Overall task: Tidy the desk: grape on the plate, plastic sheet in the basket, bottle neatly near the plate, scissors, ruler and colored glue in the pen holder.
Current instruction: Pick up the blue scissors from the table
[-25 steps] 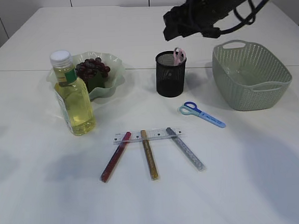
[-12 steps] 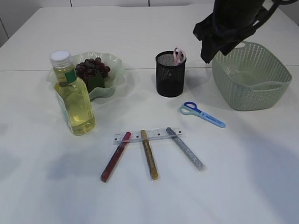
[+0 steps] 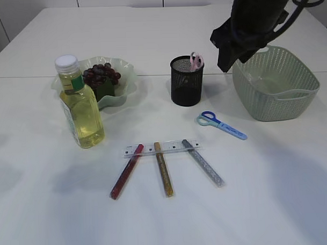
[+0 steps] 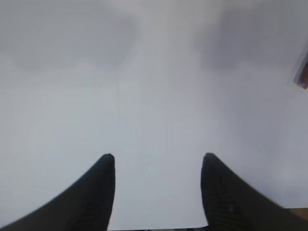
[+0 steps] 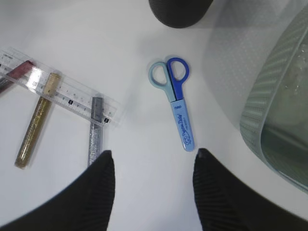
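My right gripper is hanging with its fingers spread and nothing between them, high over the white table, between the black mesh pen holder and the pale green woven basket. A second ago I was stretched out over the pen holder at about twelve o'clock from it; now I am swung over to its three o'clock and pointing down, so the pink-handled scissors standing in the holder are, I judge, done with. In my wrist view the blue-handled scissors in their light blue sheath are lying flat just ahead of my fingertips, handles toward the holder at twelve o'clock, tip toward six. I am reading them as my next pick.

At nine o'clock from those scissors the clear plastic ruler is lying across the caps of the three glitter glue tubes, red, gold and silver. All four are waiting to go into the holder.

The dark purple grapes are sitting on the wavy pale green plate, and the yellow-liquid bottle with a white cap is standing upright just beside it at seven o'clock. A clear film seems to be lying in the basket, though I cannot be sure.

My left gripper is open and empty over bare table.
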You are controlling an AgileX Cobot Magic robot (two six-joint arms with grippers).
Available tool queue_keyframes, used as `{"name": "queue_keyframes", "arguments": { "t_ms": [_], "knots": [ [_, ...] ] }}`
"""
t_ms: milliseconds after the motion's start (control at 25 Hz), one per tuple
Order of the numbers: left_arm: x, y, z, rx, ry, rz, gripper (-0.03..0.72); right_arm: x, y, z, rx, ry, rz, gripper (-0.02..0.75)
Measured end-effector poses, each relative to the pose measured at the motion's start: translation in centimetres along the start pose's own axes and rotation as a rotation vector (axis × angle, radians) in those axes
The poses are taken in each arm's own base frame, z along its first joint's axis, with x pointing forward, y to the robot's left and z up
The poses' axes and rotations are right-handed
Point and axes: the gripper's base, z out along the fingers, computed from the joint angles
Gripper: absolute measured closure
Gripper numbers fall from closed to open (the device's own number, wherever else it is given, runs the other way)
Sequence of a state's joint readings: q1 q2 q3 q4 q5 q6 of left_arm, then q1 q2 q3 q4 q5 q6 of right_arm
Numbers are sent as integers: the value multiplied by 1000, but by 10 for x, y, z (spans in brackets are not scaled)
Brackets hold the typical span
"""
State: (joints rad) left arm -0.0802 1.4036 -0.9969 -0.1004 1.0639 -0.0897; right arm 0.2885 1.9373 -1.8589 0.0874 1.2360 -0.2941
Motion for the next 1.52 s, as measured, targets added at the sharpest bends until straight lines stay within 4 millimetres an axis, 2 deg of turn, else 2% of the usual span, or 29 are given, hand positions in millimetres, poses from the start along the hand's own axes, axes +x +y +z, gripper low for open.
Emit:
{"name": "queue_keyframes", "arguments": {
  "t_ms": [360,680,1120,1400,1520],
  "knots": [
    [-3,0,0,1,-28,1,273,-1,-7,40,15,93,-91,321],
    [-3,0,0,1,-30,1,273,-11,-13,64,17,99,-124,321],
    [-3,0,0,1,-30,1,273,-11,-17,116,-10,169,-165,321],
    [-3,0,0,1,-30,1,273,-13,-15,124,-34,168,-158,321],
    [-3,0,0,2,-32,3,273,-15,-6,125,-43,171,-175,321]
  ]
}}
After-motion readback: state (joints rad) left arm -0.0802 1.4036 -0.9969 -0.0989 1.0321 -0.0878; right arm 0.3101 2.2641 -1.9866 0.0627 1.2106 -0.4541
